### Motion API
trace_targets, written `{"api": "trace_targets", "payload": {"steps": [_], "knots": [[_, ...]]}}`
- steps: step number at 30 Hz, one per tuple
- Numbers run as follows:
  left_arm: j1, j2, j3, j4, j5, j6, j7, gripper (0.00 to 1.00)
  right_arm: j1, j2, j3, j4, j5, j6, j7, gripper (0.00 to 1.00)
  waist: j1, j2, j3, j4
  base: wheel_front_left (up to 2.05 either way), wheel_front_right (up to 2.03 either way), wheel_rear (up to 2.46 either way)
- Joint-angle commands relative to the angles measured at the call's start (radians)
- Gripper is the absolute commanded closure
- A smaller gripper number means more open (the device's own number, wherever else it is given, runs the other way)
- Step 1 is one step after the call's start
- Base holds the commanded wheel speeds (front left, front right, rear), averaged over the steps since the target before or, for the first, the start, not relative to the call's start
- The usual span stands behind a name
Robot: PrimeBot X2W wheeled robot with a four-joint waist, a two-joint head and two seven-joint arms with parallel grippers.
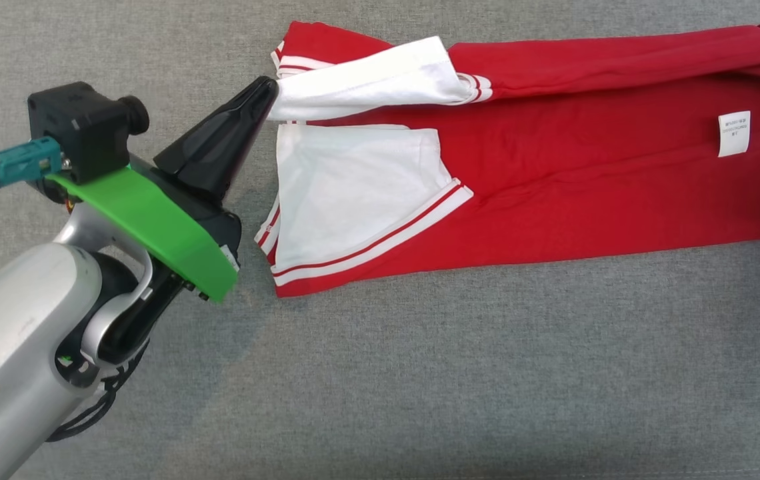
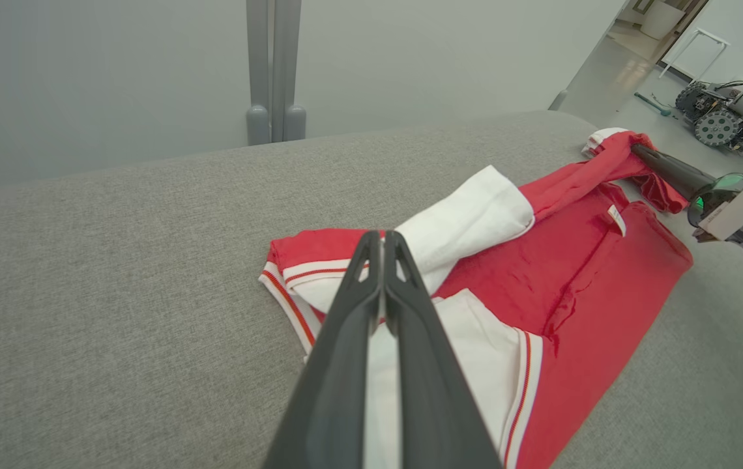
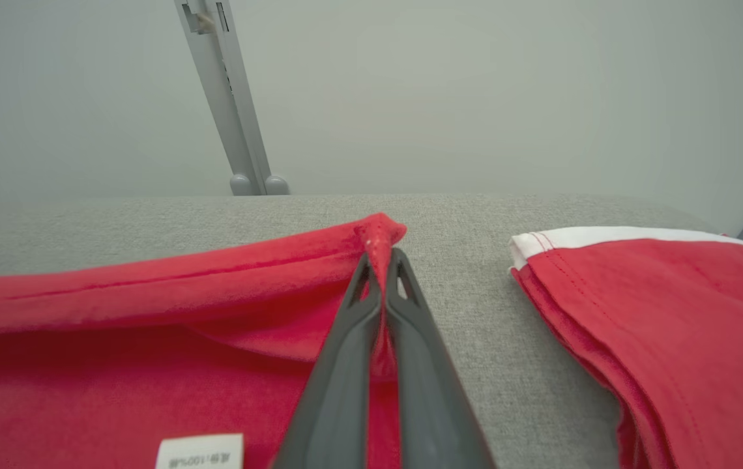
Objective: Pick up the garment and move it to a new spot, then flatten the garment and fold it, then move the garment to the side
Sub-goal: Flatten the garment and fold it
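1. Grey upholstery carries the work. The garment, red with white sleeves, lies spread along it, nearer the far edge than the near one.
2. At the left end, the left gripper has its fingers pressed together on the rim of the upper white sleeve, which lies folded across the red body.
3. In the middle the red cloth is mostly smooth, and a white care label faces up toward the right end.
4. At the right end, the right gripper is likewise closed, nipping a small peak of the red fold on the far side.
5. A lengthwise fold appears to be in hand. To do it well, both arms should lift together and level, keep the edge between them lightly taut, and carry it toward the near hem. They should lower before letting go, so that the sleeve does not slip out.
6. Further right, a folded red piece with a white hem lies apart on the upholstery. Whether it belongs to this garment cannot be told.
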Motion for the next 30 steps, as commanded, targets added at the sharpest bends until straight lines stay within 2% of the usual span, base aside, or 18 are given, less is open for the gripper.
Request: {"api": "trace_targets", "payload": {"steps": [1, 9, 10, 11, 12, 14, 15, 16, 17, 21, 25, 27, 30], "knots": [[0.019, 0.011, 0.004, -0.007, -0.004, 0.007, -0.011, 1.0, 0.017, 0.006, -0.013, -0.007, -0.012, -0.002, -0.004, 1.0, 0.0, 0.0, 0.001, -0.002, 0.0, 0.0, 0.0], [0.085, 0.019, -0.007, -0.044, -0.007, 0.032, -0.045, 1.0, 0.08, 0.058, -0.076, -0.044, -0.036, -0.002, -0.004, 1.0, 0.0, 0.0, -0.01, -0.003, 0.0, 0.0, 0.0], [0.099, 0.019, -0.009, -0.046, -0.016, 0.033, -0.047, 1.0, 0.093, 0.064, -0.076, -0.046, -0.031, -0.002, -0.004, 0.9, 0.0, 0.0, -0.014, -0.003, 0.0, 0.0, 0.0], [0.11, 0.019, -0.012, -0.046, -0.022, 0.035, -0.049, 1.0, 0.103, 0.067, -0.084, -0.046, -0.031, -0.002, -0.004, 0.53, 0.0, 0.0, -0.018, -0.003, 0.0, 0.0, 0.0], [0.124, 0.018, -0.014, -0.045, -0.027, 0.037, -0.054, 1.0, 0.114, 0.076, -0.099, -0.05, -0.03, -0.002, -0.004, 0.0, 0.0, 0.0, -0.024, -0.002, 0.0, 0.0, 0.0], [0.152, 0.013, -0.02, -0.033, -0.032, 0.042, -0.067, 1.0, 0.148, 0.098, -0.123, -0.061, -0.022, -0.002, -0.004, 0.0, 0.0, 0.0, -0.039, 0.002, 0.0, 0.0, 0.0], [0.167, 0.01, -0.024, -0.027, -0.035, 0.044, -0.074, 0.72, 0.168, 0.11, -0.138, -0.07, -0.015, -0.002, -0.004, 0.0, 0.0, 0.0, -0.047, 0.003, 0.0, 0.0, 0.0], [0.185, 0.005, -0.027, -0.019, -0.036, 0.05, -0.088, 0.08, 0.198, 0.121, -0.154, -0.083, -0.014, -0.001, -0.004, 0.0, 0.0, 0.0, -0.059, 0.005, 0.0, 0.0, 0.0], [0.201, -0.001, -0.024, -0.015, -0.038, 0.053, -0.106, 0.0, 0.225, 0.129, -0.168, -0.095, -0.014, -0.002, -0.004, 0.0, 0.0, 0.0, -0.069, 0.005, 0.0, 0.0, 0.0], [0.286, 0.0, -0.04, 0.01, 0.003, 0.077, -0.192, 0.0, 0.353, 0.188, -0.232, -0.141, -0.009, -0.001, -0.004, 0.0, 0.0, 0.0, -0.128, 0.003, 0.0, 0.0, 0.0], [0.382, -0.027, -0.027, 0.049, 0.091, 0.148, -0.253, 0.0, 0.453, 0.241, -0.268, -0.151, 0.0, -0.001, -0.004, 0.0, 0.0, 0.0, -0.196, -0.003, 0.0, 0.0, 0.0], [0.437, -0.052, 0.003, 0.073, 0.15, 0.193, -0.262, 0.0, 0.485, 0.267, -0.272, -0.147, 0.002, -0.001, -0.004, 0.0, 0.0, 0.0, -0.233, -0.009, 0.0, 0.0, 0.0], [0.547, -0.133, 0.124, 0.067, 0.273, 0.237, -0.262, 0.0, 0.52, 0.294, -0.268, -0.138, 0.011, -0.001, -0.004, 0.0, 0.0, 0.0, -0.281, -0.014, 0.0, 0.0, 0.0]]}}
